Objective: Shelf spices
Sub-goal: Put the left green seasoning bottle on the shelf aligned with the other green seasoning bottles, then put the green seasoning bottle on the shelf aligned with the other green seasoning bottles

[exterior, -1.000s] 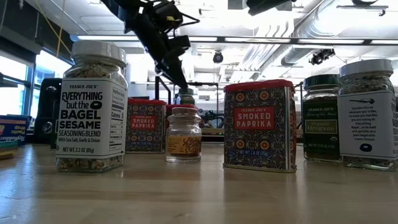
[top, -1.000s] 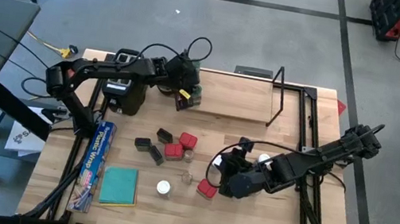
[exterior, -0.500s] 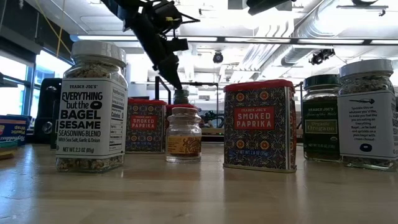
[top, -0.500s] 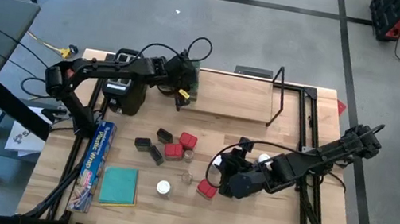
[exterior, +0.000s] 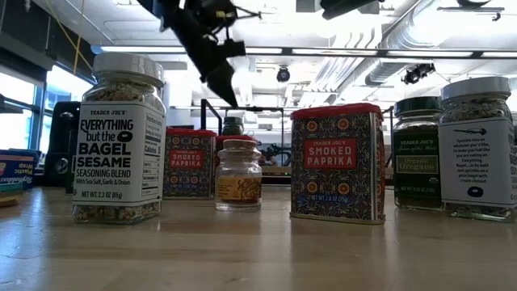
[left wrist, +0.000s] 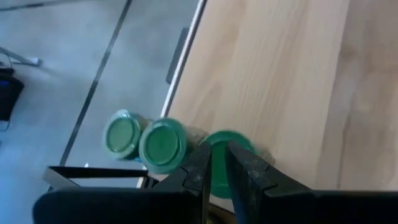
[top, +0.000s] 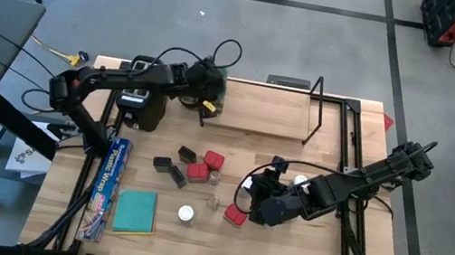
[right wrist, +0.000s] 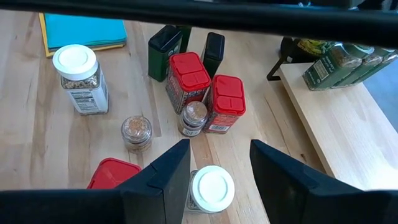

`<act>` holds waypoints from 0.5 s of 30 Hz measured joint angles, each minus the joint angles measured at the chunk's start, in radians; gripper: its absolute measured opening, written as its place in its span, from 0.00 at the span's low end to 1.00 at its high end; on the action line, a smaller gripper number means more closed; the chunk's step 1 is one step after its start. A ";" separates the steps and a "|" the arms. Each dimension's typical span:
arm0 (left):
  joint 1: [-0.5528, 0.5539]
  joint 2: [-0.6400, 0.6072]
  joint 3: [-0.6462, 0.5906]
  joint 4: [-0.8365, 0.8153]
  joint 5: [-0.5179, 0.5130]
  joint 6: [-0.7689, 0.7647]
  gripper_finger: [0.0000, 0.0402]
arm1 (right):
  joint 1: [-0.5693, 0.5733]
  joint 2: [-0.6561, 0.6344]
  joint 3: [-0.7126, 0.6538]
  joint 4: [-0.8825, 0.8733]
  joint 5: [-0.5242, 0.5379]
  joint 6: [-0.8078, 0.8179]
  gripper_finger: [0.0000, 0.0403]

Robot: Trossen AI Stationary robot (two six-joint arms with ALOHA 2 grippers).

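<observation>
Three green-lidded jars point(left wrist: 163, 144) stand in a row at the left end of the shelf point(top: 276, 112). My left gripper point(left wrist: 217, 171) hovers over the third jar point(left wrist: 227, 155), clear of its lid in the low view point(exterior: 233, 125), with only a narrow slit between its fingers. My right gripper point(right wrist: 214, 177) is open high over the table's middle. Its fingers are well above a white-lidded jar point(right wrist: 212, 186). Red tins point(top: 214, 158), dark tins point(top: 187, 154), tiny jars point(top: 214, 178) and another white-lidded jar point(top: 186, 214) stand on the table. My right gripper hovers open well above the white-lidded jar point(right wrist: 212, 186), coming at it from above on a slant. The jar stands upright on the table. No finger point(right wrist: 165, 180) touches it.
A black toaster point(top: 143, 110) stands at the shelf's left end. A foil box point(top: 106, 186) and a teal pad point(top: 136, 212) lie near the left edge. A red tin point(top: 234, 216) sits below my right gripper. Most of the shelf plank point(left wrist: 298, 93) is bare.
My left gripper stayed over the third green-lidded jar, next to the other two jars. It then rose clear of the lid. The jar now stands beside the other two on the shelf. My right arm kept still.
</observation>
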 joint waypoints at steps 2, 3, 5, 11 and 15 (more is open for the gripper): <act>-0.009 -0.025 0.008 -0.007 0.001 -0.019 0.10 | 0.000 0.000 0.000 -0.002 0.000 0.000 0.40; -0.016 -0.041 0.009 -0.007 0.001 -0.032 0.10 | 0.000 0.000 0.000 -0.007 0.000 0.000 0.40; -0.032 -0.085 0.009 -0.023 0.003 -0.047 0.10 | 0.001 0.000 0.000 -0.015 0.000 0.000 0.40; -0.144 -0.277 -0.048 -0.050 0.003 -0.135 0.07 | 0.036 0.000 0.000 -0.028 0.000 0.003 0.40; -0.256 -0.428 -0.156 -0.046 0.003 -0.257 0.02 | 0.080 0.000 -0.033 -0.064 -0.009 0.037 0.40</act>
